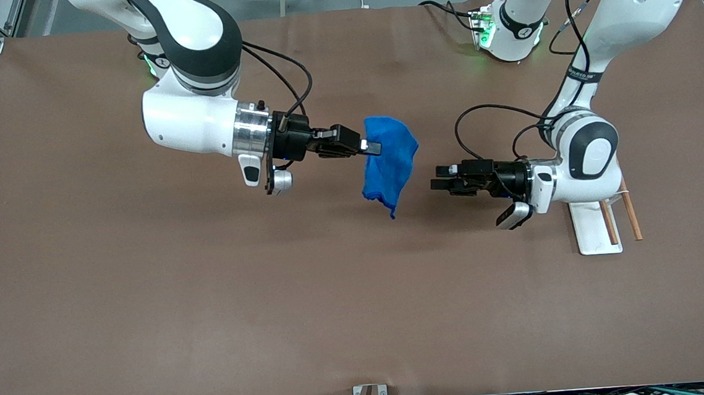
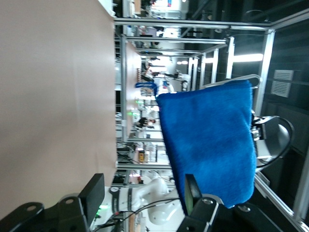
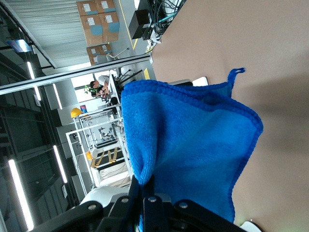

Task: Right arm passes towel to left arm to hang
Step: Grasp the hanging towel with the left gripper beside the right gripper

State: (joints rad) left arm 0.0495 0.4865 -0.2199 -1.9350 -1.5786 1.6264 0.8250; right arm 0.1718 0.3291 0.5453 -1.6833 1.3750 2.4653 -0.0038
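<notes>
The blue towel hangs in the air over the middle of the table, pinched at its upper edge by my right gripper, which is shut on it. In the right wrist view the towel spreads from the shut fingers, its small loop at one corner. My left gripper is open and empty, level with the towel and a short gap from it, toward the left arm's end. In the left wrist view the towel hangs just ahead of the open fingers.
A white base plate with two wooden rods lies on the table under the left arm's wrist, toward the left arm's end. The brown table spreads around.
</notes>
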